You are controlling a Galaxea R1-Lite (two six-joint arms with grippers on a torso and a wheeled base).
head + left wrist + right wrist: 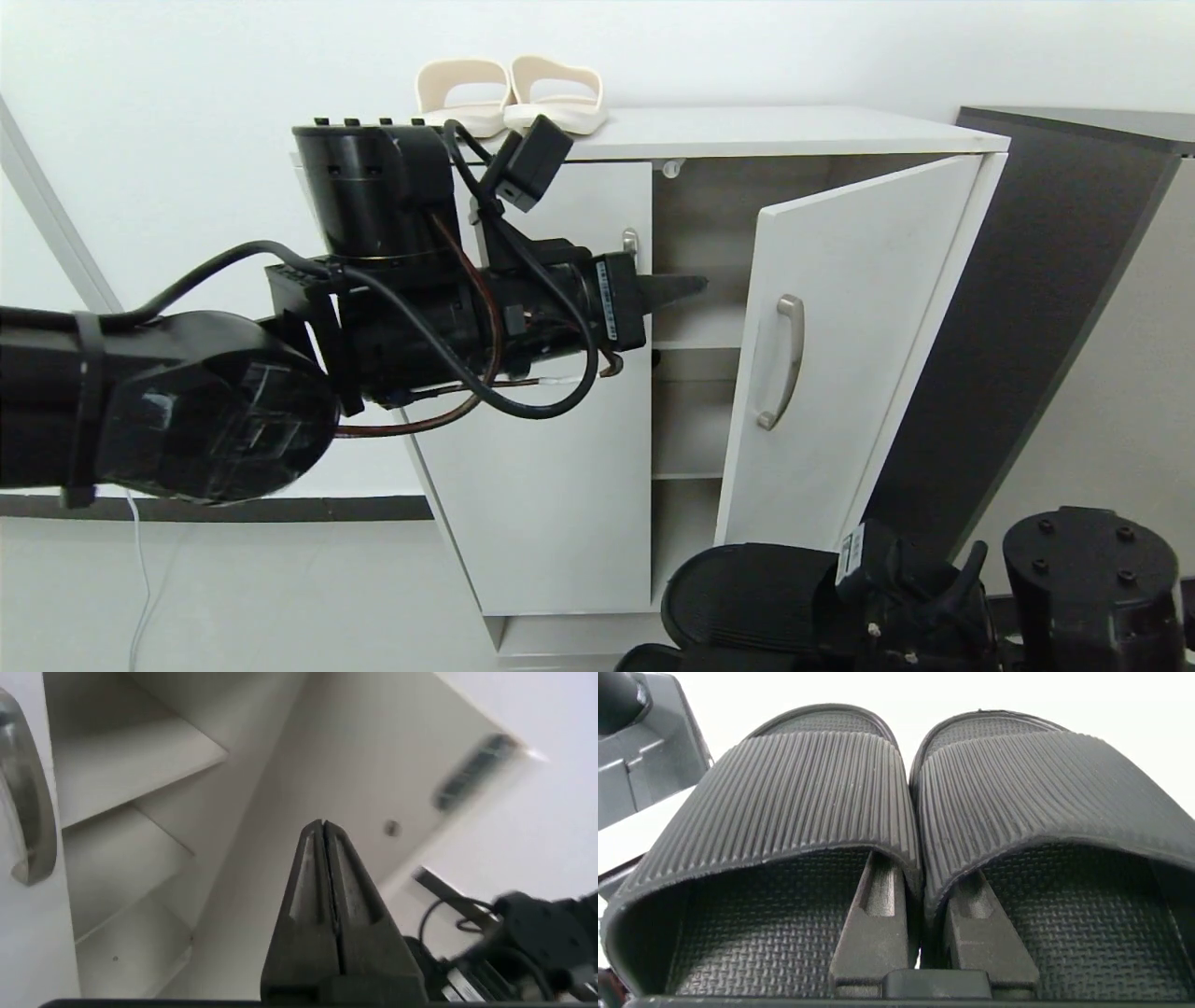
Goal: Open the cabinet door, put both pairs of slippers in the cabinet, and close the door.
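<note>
The white cabinet [541, 485] stands against the wall with its right door [840, 280] swung partly open, showing bare shelves [686, 343] inside. A cream pair of slippers [511, 93] rests on the cabinet top. My left gripper [689, 284] is shut and empty, its tip just inside the opening at upper-shelf height; its closed fingers [323, 859] point past the shelves [121, 756]. Low in front of the cabinet, my right gripper [920, 929] is shut on the black pair of slippers [747, 588], one finger [871, 924] inside each slipper [785, 793], pinching their adjoining walls.
A dark grey panel [1046, 308] leans close beside the open door on the right. The left door [560, 215] stays closed, its handle [23, 812] near my left gripper. A thin white cable [140, 579] hangs down the wall at lower left.
</note>
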